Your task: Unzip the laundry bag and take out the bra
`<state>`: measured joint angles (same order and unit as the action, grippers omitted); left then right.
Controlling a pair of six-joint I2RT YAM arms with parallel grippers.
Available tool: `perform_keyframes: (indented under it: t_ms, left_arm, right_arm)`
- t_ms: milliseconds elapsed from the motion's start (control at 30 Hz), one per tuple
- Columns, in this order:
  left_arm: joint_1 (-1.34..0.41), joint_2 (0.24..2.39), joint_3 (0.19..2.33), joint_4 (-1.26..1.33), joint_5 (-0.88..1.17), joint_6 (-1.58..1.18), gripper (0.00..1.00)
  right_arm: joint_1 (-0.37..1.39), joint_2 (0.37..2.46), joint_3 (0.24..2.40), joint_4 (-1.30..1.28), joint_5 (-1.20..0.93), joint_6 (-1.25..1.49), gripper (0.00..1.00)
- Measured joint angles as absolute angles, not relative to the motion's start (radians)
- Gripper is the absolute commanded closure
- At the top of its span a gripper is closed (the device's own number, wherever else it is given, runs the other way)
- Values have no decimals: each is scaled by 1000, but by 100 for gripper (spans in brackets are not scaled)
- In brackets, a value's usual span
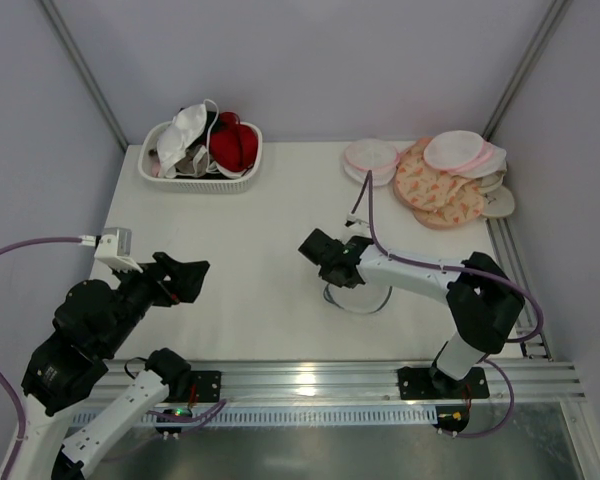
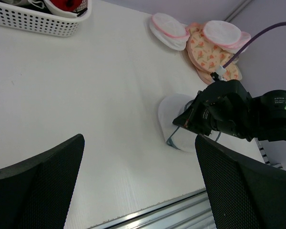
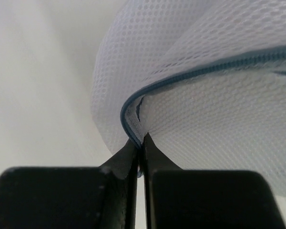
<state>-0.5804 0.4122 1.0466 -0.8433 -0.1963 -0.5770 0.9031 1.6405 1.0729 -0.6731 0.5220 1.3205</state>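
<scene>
The laundry bag (image 1: 365, 297), a round white mesh pouch with a dark zipper rim, lies on the table right of centre. It also shows in the left wrist view (image 2: 170, 110) and fills the right wrist view (image 3: 205, 90). My right gripper (image 1: 340, 278) is shut on its zipper rim, pinching the edge between the fingertips (image 3: 141, 141). The rim is lifted and folded there. My left gripper (image 1: 187, 279) is open and empty, held above the table's left front, well apart from the bag (image 2: 139, 140). No bra shows in the bag; the mesh hides what is inside.
A white basket (image 1: 242, 177) at the back left holds white, red and grey-pink garments. Pink-rimmed white pouches (image 1: 370, 158) and peach patterned pouches (image 1: 438, 190) are stacked at the back right. A metal rail (image 1: 310, 375) runs along the front edge.
</scene>
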Motion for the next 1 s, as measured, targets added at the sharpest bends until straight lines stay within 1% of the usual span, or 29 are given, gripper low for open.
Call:
perform_keyframes:
  t_ms: [100,200,333,433,600,767,1000]
  left_arm:
    - [-580,412,1047,-843,-192,-582,1]
    - [-580,413,1047,-843,-184,-595,0]
    - [-580,417,1047,-842,-178,-602,1]
    - [-580,424,1046,-838,-170,-604,1]
    - [-580,447,1045,-822,-156,-618,1]
    - [-580,467,1041,-812,-151,-622,0]
    - [-580,483,1041,-801,-150,-624,0]
  right_arm:
    - [903,1640,1121,-691,525,1192,96]
    - [902,1643,1232,-761,541,1010,96]
    - [893,1647,1419,-904,644,815,96]
    - [850,1625,1464,-947,702,692,96]
    - [650,1571,1479,-979,763,532,96]
    - [429,1569,1572,-934,818,381,97]
    - [205,1592,1741,-854,875,240,96]
